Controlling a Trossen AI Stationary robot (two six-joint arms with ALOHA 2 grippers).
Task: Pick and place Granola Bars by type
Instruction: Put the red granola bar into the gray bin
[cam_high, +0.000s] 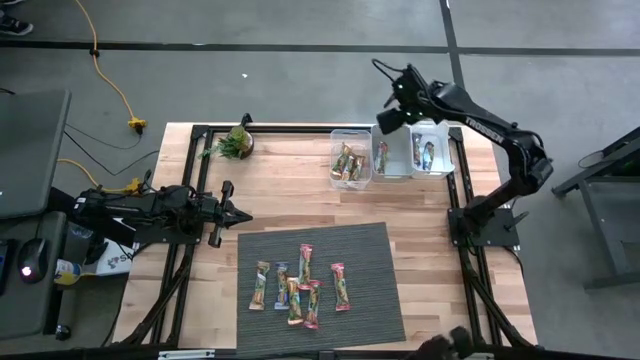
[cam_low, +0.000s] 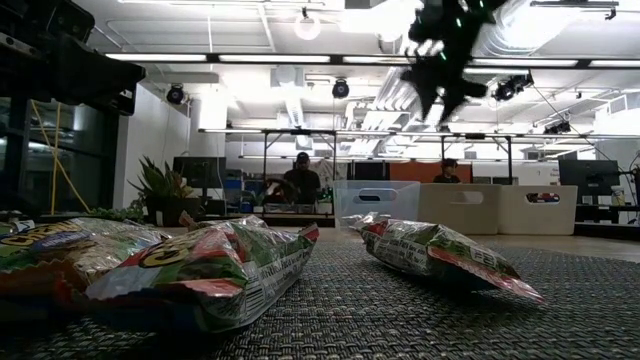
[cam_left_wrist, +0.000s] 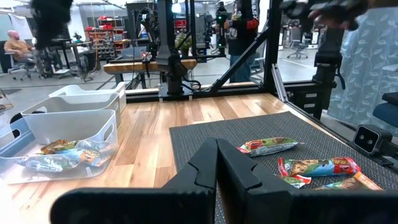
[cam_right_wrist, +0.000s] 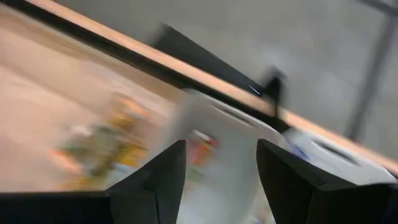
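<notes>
Several granola bars (cam_high: 300, 285) lie flat on a dark woven mat (cam_high: 370, 250); in the low view they fill the foreground (cam_low: 200, 265). Three clear bins stand at the table's far edge. The left bin (cam_high: 350, 160) holds orange/tan bars, the middle bin (cam_high: 390, 152) a pink/red bar, and the right bin (cam_high: 432, 150) two blue ones. My right gripper (cam_high: 392, 112) hangs open and empty above the middle bin, and its wrist view (cam_right_wrist: 221, 180) is blurred. My left gripper (cam_high: 238, 214) is shut, waiting at the table's left side beside the mat (cam_left_wrist: 216, 163).
A small potted plant (cam_high: 238, 143) stands at the far left of the table. Bare wood lies between the mat and the bins. The black table frame (cam_high: 190, 250) runs along the left and right edges. People sit and stand in the room beyond (cam_low: 302, 180).
</notes>
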